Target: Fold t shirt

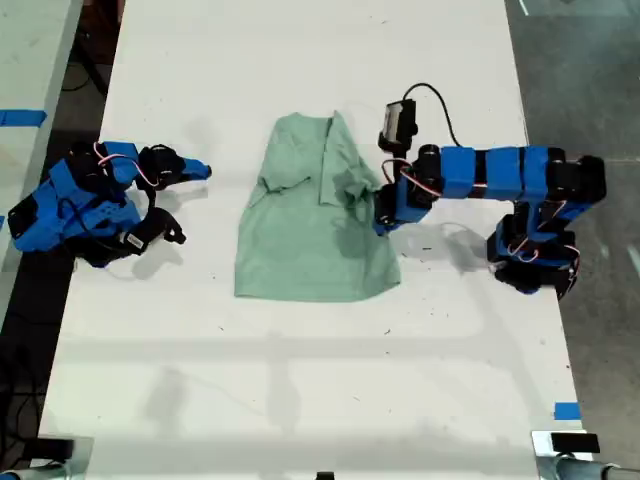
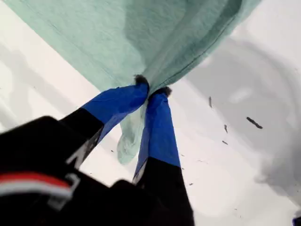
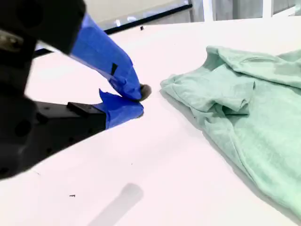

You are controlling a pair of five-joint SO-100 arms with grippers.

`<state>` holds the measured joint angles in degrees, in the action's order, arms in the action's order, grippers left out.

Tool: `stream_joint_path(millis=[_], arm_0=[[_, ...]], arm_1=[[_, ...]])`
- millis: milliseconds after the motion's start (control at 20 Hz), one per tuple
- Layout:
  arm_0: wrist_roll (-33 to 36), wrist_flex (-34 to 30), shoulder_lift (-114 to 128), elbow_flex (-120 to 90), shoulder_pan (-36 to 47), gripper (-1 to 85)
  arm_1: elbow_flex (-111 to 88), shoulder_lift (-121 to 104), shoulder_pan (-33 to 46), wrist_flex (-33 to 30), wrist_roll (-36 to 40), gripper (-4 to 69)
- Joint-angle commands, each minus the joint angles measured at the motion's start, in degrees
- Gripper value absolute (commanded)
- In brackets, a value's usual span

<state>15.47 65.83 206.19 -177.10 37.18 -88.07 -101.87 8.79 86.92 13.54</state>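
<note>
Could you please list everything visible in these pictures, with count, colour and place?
t shirt: one, pale mint green, partly folded, mid-table.
table: one, white, under everything.
blue tape: two pieces, one at the exterior view's upper left, one on the table edge at the exterior view's lower right.
my first gripper: blue, shut on the shirt's edge, on the exterior view's right.
my second gripper: blue, shut, empty, on the table beside the shirt, on the exterior view's left.

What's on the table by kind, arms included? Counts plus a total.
Mint-green t shirt: 1
Blue robot arms: 2. My first hand is pinching the shirt's edge; my second hand is shut on nothing, off the cloth at the exterior view's left.
Total: 3
</note>
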Motion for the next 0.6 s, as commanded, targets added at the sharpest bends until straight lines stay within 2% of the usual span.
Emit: stream_joint_path(millis=[0,350,550], arm_0=[[-0.7,-0.53,0.35,0.26,-0.62,0.0],[-0.7,-0.53,0.35,0.26,-0.7,0.0],[-0.7,-0.53,0.35,0.26,-0.7,0.0]], arm_1=[[13.36,6.59,-2.46,-0.09,2.46,2.2],[32.87,33.05,-3.52,-5.71,6.77,2.1],[33.57,38.85,-2.99,-10.37,7.82,2.1]])
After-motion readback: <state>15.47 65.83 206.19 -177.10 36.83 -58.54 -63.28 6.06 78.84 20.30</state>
